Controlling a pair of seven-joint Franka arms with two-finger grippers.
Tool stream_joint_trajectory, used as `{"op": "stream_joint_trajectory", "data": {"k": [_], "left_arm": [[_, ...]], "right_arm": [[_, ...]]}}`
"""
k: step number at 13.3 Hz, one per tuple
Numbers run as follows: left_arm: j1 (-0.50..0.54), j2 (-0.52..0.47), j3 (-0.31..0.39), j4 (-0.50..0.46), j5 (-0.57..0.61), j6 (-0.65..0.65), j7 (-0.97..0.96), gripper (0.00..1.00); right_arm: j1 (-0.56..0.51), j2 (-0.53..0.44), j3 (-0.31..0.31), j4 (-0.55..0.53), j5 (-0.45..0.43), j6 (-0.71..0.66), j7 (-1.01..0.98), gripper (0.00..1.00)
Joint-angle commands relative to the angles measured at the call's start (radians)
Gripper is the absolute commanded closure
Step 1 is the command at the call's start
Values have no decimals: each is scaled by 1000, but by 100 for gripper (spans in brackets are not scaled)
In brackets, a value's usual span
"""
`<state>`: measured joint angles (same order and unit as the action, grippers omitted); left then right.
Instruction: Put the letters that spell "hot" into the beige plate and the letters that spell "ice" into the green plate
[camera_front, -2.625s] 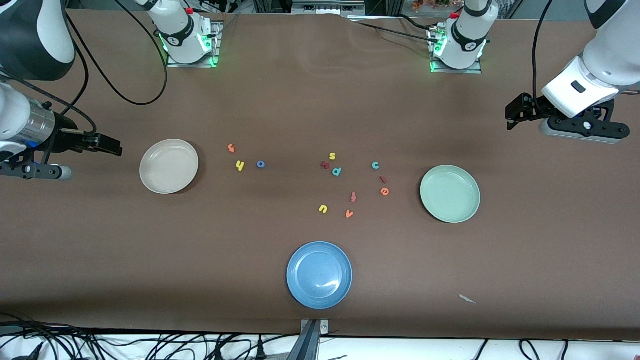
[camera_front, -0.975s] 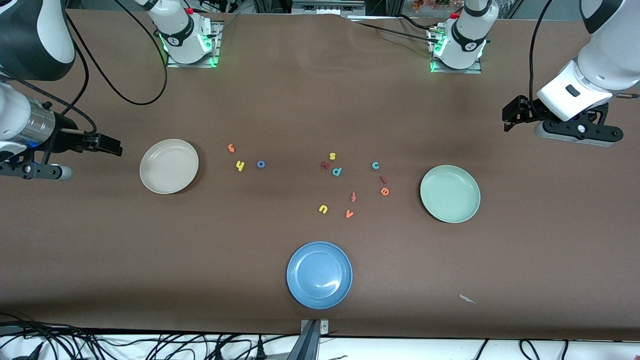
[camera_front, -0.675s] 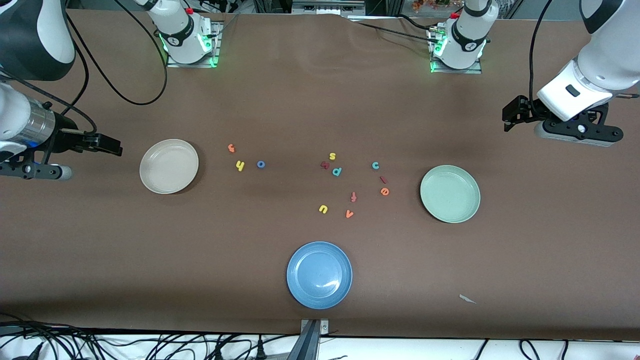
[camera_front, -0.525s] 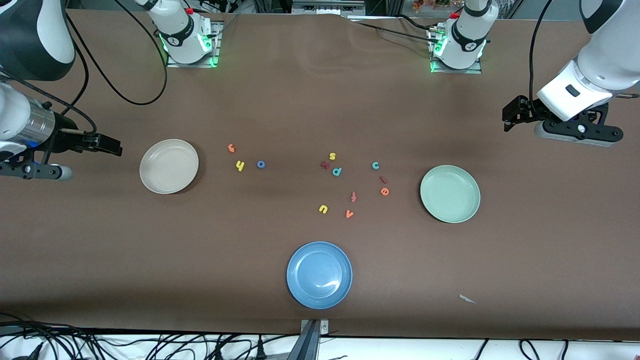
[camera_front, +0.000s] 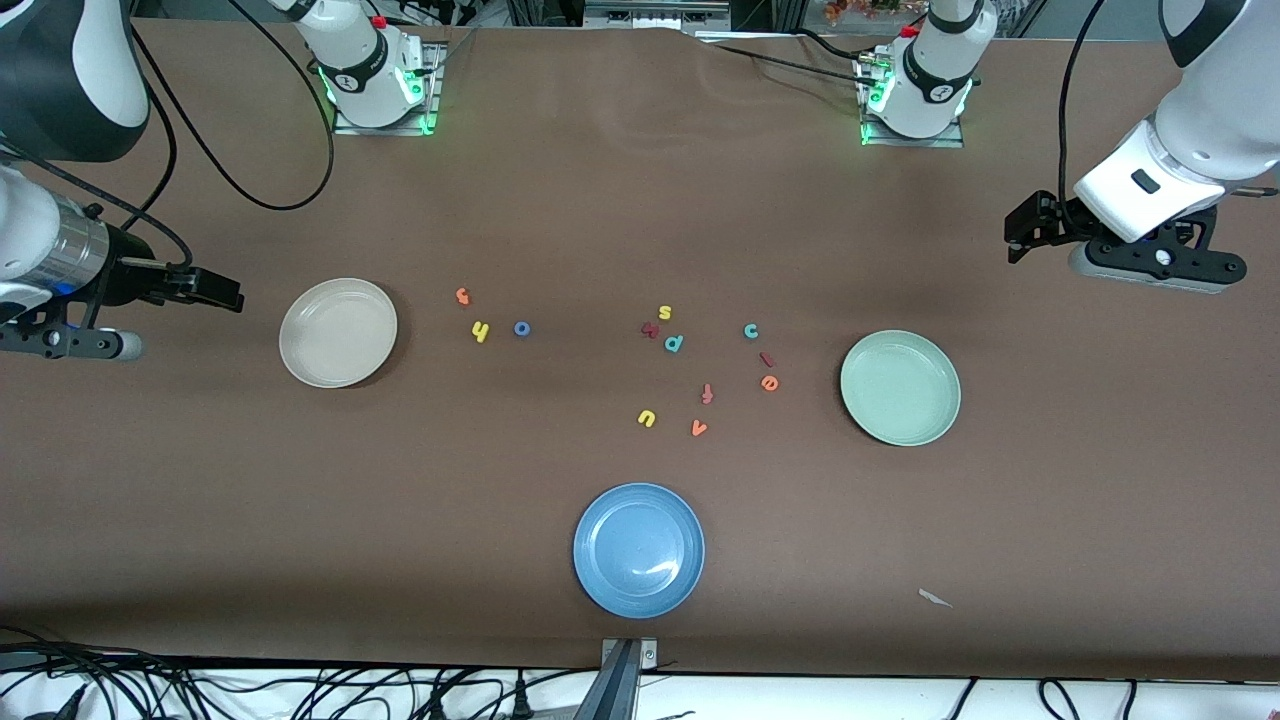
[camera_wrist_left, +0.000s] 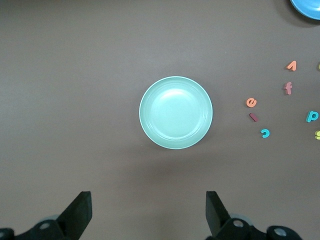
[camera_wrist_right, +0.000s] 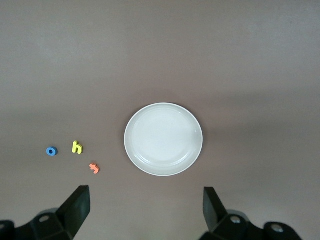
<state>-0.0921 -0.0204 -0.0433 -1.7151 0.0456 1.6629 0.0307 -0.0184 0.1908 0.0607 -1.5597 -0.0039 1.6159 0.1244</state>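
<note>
The empty beige plate (camera_front: 338, 332) (camera_wrist_right: 163, 139) lies toward the right arm's end. Beside it lie the orange t (camera_front: 462, 296) (camera_wrist_right: 94, 168), yellow h (camera_front: 480, 331) (camera_wrist_right: 77, 147) and blue o (camera_front: 522, 328) (camera_wrist_right: 51, 151). The empty green plate (camera_front: 900, 388) (camera_wrist_left: 175, 112) lies toward the left arm's end, with the teal c (camera_front: 751, 331) (camera_wrist_left: 265, 133), dark red i (camera_front: 767, 359) (camera_wrist_left: 254, 117) and orange e (camera_front: 769, 382) (camera_wrist_left: 251, 102) beside it. My right gripper (camera_front: 232, 292) (camera_wrist_right: 146, 207) hangs open over bare table outside the beige plate. My left gripper (camera_front: 1018, 232) (camera_wrist_left: 148, 210) hangs open outside the green plate.
A blue plate (camera_front: 638, 550) sits near the front edge. Mid-table lie a yellow s (camera_front: 665, 312), a dark red letter (camera_front: 650, 329), a teal p (camera_front: 674, 343), a salmon f (camera_front: 707, 393), a yellow u (camera_front: 646, 418) and an orange v (camera_front: 699, 428). A paper scrap (camera_front: 934, 598) lies near the front.
Since the earliest frame my left gripper has shifted slightly downward. Over the last second nothing has moved.
</note>
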Motion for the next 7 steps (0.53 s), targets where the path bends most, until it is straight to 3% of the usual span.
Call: {"op": "stream_joint_trajectory", "data": {"k": [1, 7], "left_arm": [[-6, -12, 3, -6, 5, 5, 14, 0], [-6, -10, 3, -4, 5, 5, 14, 0]], "right_arm": [[-2, -22, -4, -20, 21, -5, -2, 0], [0, -22, -4, -20, 21, -7, 6, 0]]}}
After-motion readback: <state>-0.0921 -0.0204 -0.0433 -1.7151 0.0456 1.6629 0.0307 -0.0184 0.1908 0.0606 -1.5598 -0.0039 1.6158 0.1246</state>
